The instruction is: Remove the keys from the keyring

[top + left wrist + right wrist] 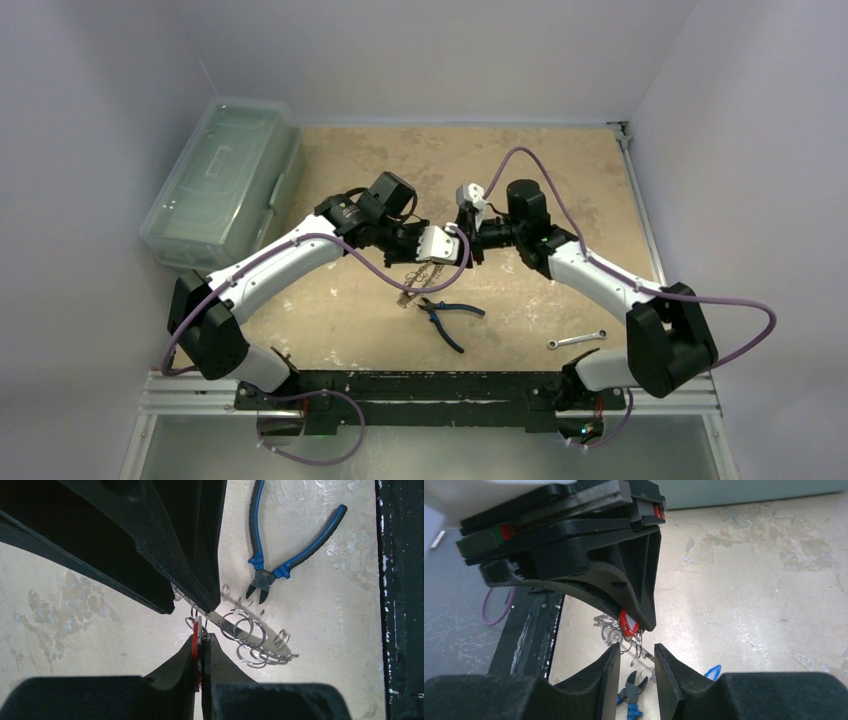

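Observation:
My left gripper (441, 246) is shut on a red plastic tag (195, 647), held above the table. The tag also shows in the right wrist view (627, 622), pinched at the left fingertips (646, 620). From the tag hangs the keyring bunch (248, 636): several silver wire rings and a flat silver metal piece, reaching down towards the table (420, 281). My right gripper (634, 661) is open, its fingers on either side of the hanging rings (639, 645) just below the tag, not touching them. In the top view the two grippers meet tip to tip, the right one (468, 247) beside the left.
Blue-handled pliers (449, 316) lie just in front of the hanging bunch, also in the left wrist view (272, 572). A silver wrench (577, 340) lies at the front right. A clear plastic box (225, 180) stands at the back left. A blue tag (713, 671) lies on the table.

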### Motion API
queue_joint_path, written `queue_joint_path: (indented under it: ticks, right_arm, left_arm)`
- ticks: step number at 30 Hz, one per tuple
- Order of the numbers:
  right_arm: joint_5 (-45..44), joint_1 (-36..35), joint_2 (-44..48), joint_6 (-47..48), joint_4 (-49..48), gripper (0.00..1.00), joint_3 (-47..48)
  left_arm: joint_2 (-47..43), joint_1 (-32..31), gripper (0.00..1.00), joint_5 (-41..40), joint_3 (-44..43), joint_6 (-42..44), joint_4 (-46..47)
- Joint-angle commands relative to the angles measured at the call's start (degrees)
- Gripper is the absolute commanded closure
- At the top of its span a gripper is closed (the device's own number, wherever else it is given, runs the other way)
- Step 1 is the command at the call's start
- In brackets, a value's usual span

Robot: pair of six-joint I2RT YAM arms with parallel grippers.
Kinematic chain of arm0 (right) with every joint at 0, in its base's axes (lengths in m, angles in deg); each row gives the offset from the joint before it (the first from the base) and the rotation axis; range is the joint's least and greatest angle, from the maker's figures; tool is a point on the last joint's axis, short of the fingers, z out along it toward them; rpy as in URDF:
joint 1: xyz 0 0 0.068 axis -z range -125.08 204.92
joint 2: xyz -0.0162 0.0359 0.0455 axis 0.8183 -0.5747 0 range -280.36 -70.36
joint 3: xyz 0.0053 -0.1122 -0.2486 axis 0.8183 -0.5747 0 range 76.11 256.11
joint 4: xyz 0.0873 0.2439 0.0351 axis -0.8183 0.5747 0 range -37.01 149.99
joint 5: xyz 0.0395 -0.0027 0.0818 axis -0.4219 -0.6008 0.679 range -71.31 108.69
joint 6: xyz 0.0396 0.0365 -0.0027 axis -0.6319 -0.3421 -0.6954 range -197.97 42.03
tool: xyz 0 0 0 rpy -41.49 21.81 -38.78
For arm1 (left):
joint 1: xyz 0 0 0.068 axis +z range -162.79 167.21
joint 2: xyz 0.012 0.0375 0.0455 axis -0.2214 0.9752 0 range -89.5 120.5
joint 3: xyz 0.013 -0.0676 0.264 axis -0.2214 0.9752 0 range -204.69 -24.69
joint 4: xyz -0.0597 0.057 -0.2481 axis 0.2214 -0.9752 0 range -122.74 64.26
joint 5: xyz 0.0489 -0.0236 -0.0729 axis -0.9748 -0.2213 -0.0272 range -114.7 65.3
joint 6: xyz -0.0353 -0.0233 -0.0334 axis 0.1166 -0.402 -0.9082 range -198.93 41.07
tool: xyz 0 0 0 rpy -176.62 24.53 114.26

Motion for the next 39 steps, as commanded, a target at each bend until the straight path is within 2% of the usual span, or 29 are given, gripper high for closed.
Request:
queue_joint_path:
  ticks: [1,8,15,26,31,39]
  right_arm:
    - [-2.04,-0.96,-1.38,0.01,-0.67,0.66,1.68]
    - [-2.09,-1.48,-2.03,0.15,-0.44,0.68,1.65]
    - [-2.5,-1.5,-1.91,0.69,-0.42,1.0,1.3]
    - [-1.82,-1.34,-0.72,-0.82,-2.88,1.0,0.09]
    - [-1.84,-0.9,-0.24,-2.34,-4.65,1.0,-0.51]
    - [-1.49,-0.88,-0.48,-0.74,-3.58,1.0,-0.45]
  left_arm:
    - [-0.85,-0.22,1.0,2.62,-1.93,0.26,1.07]
    - [-1.12,-0.2,1.0,3.19,-1.59,0.13,1.28]
    - [-1.46,-0.03,1.0,0.67,-1.11,-0.57,2.37]
    - [-3.33,2.4,1.0,-5.87,4.52,-2.99,5.2]
    - [-3.43,2.62,1.0,-4.99,8.0,-1.77,5.42]
    - [-3.0,2.62,1.0,-2.46,3.92,-2.45,4.51]
